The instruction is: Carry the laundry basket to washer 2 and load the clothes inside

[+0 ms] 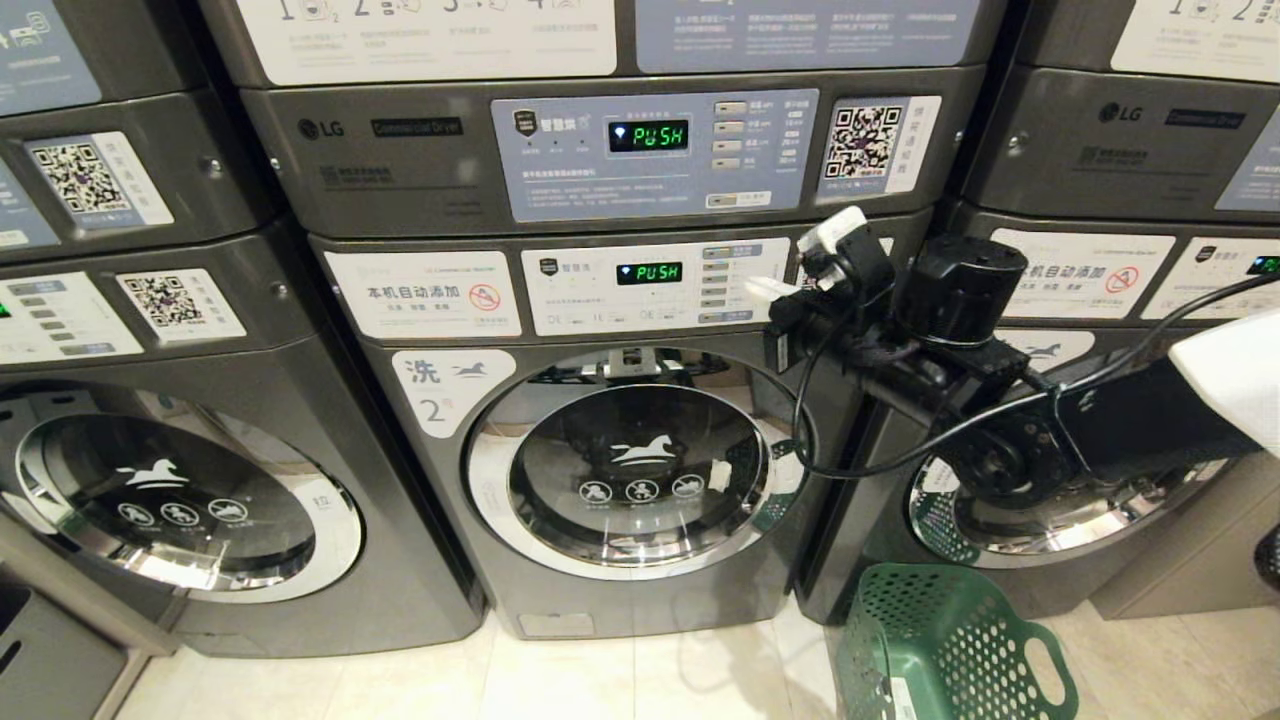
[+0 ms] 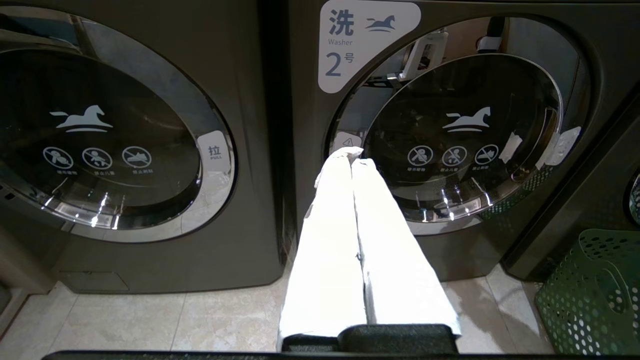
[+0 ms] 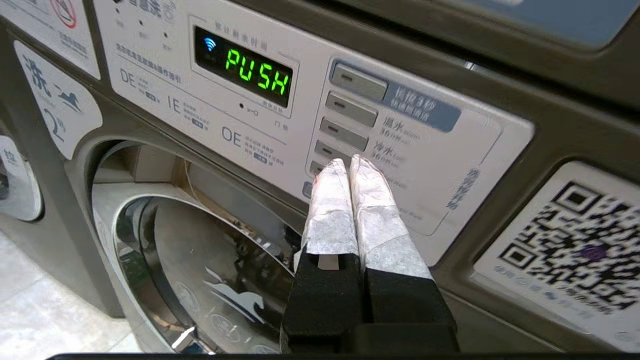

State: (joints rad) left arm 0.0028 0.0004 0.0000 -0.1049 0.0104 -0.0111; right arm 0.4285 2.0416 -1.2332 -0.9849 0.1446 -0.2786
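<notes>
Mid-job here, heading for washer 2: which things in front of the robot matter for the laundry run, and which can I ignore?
Matter:
- washer 2, door closed
- its control panel, reading PUSH
- laundry basket, on the floor to the right
- right gripper, shut, tips at the panel buttons
- left gripper, shut, low before washer 2

Ignore:
- left-hand washer
- right-hand washer
- upper machine
- QR stickers

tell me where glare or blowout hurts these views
Left wrist view: the left gripper is blown out to flat white, and ceiling lights streak across washer 2's glass door. Head view: the door mirrors the room. Right wrist view: the QR label is clear of glare.
</notes>
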